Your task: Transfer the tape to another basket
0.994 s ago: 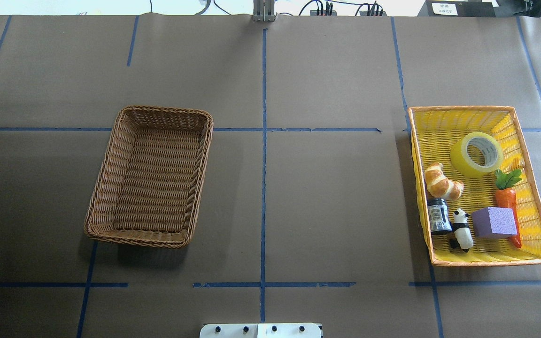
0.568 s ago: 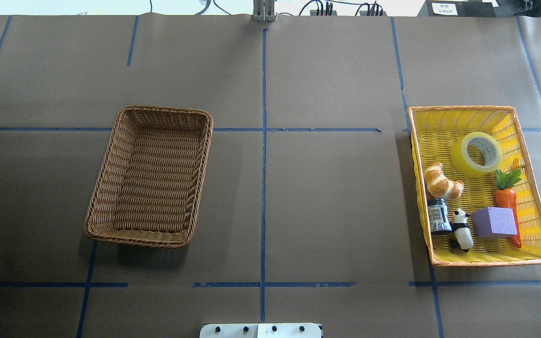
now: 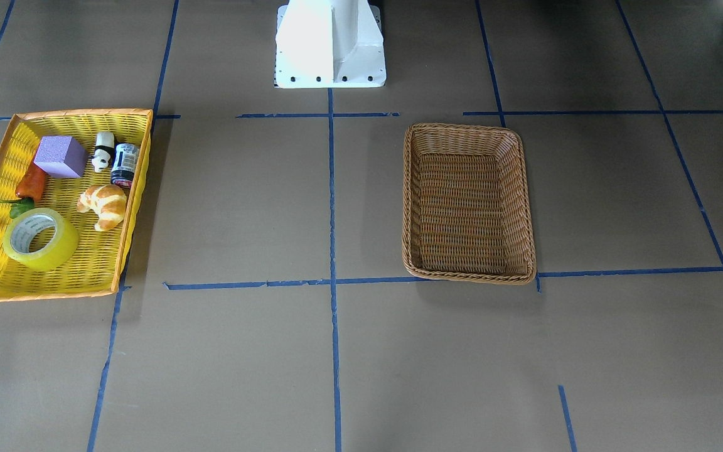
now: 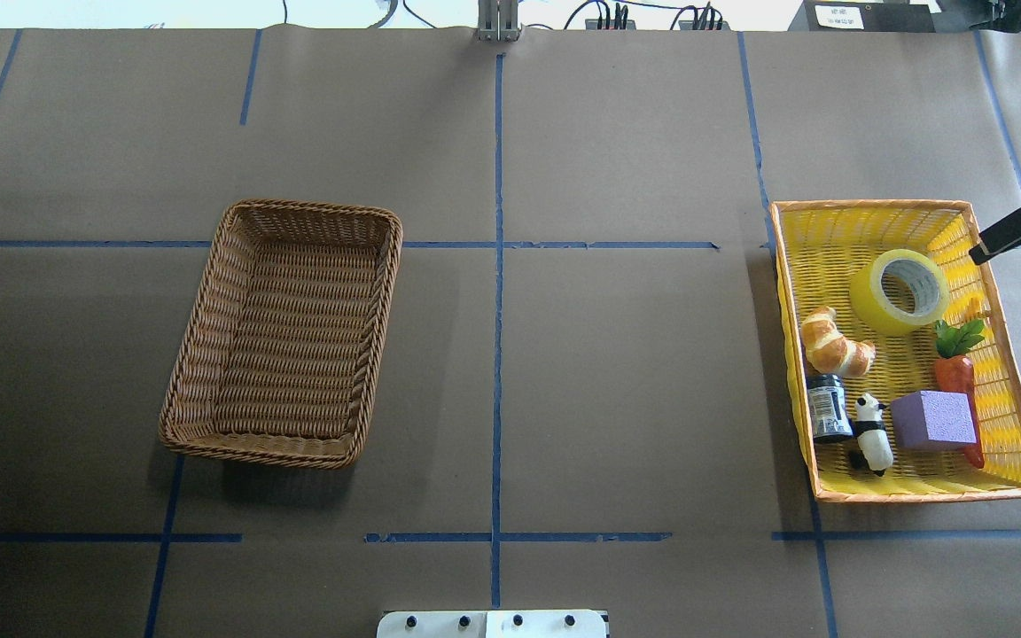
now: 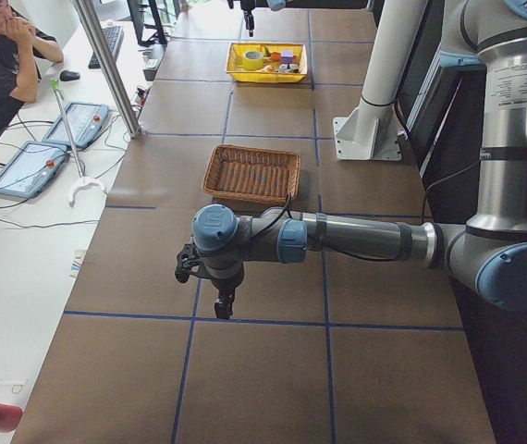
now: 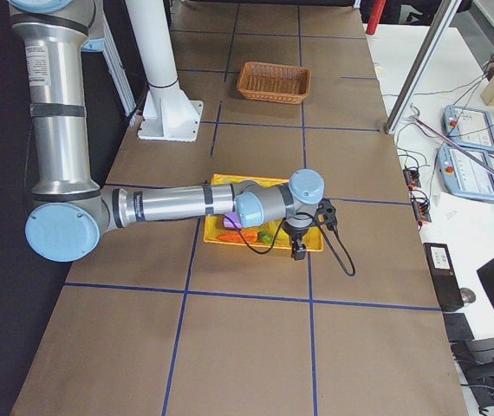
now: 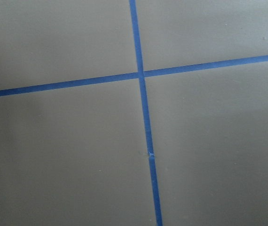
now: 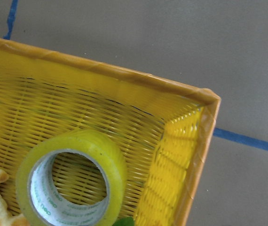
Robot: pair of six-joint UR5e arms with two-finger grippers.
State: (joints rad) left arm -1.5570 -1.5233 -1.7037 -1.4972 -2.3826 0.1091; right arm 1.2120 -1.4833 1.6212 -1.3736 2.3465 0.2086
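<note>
The tape (image 4: 899, 291), a yellow roll with a white-grey core, lies in the far part of the yellow tray (image 4: 874, 206). It also shows in the front view (image 3: 40, 238) and fills the lower left of the right wrist view (image 8: 73, 181). The brown wicker basket (image 4: 386, 292) stands empty on the left; in the front view (image 3: 468, 127) it is on the right. My right gripper (image 4: 1007, 188) is at the overhead view's right edge, beside the tray's far right corner, with two dark fingertips apart. My left gripper (image 5: 219, 301) hangs over bare table beyond the basket; I cannot tell its state.
The yellow tray also holds a croissant (image 4: 834, 344), a dark jar (image 4: 828, 408), a panda figure (image 4: 871, 434), a purple block (image 4: 933, 419) and a carrot (image 4: 958, 377). The white robot base (image 3: 330, 44) stands at the table's edge. An operator (image 5: 0, 55) sits at the side.
My right gripper's dark fingertips have come into the overhead view at the right edge, near the tray's far corner. The tape, basket and tray have not moved.
</note>
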